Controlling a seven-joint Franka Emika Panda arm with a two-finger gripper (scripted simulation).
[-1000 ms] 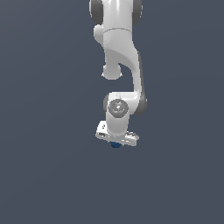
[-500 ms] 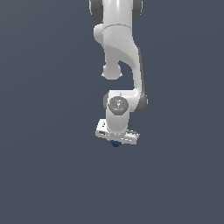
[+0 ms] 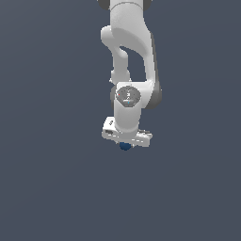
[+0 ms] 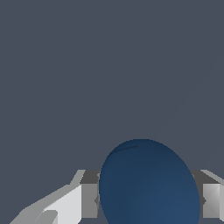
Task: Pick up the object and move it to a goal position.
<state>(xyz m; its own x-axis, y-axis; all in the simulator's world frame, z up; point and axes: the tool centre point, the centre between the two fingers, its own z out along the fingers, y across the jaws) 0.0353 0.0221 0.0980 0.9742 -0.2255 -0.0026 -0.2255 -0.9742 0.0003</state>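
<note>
The white arm [image 3: 129, 56] comes down from the top of the exterior view, bends at a round joint, and ends in the hand [image 3: 125, 145], which points downward. The hand's wide white body sits a little tilted, its end toward the exterior view's right lying slightly lower than the other.

The ball [image 3: 124, 146] is small, dark blue and smooth. In the exterior view only its lower part shows, peeking out just under the hand's body, near the middle of it and much narrower than the hand itself.

The wrist view shows the same ball [image 4: 148, 186] up close, filling the space between the 2 fingers. 1 grey and white finger [image 4: 87, 199] touches one side of it and the other finger [image 4: 210, 197] touches the opposite side, so the hand [image 4: 148, 200] is closed on the ball, parted only as far as the ball's width. Near the ball's rounded top edge runs a thin darker line; the rest of its surface is an even deep blue.

Behind the arm and the ball in both views is a flat, plain slate-grey background. Whether the ball rests on a desk or hangs above it cannot be told, since no shadow or edge shows beneath it.
</note>
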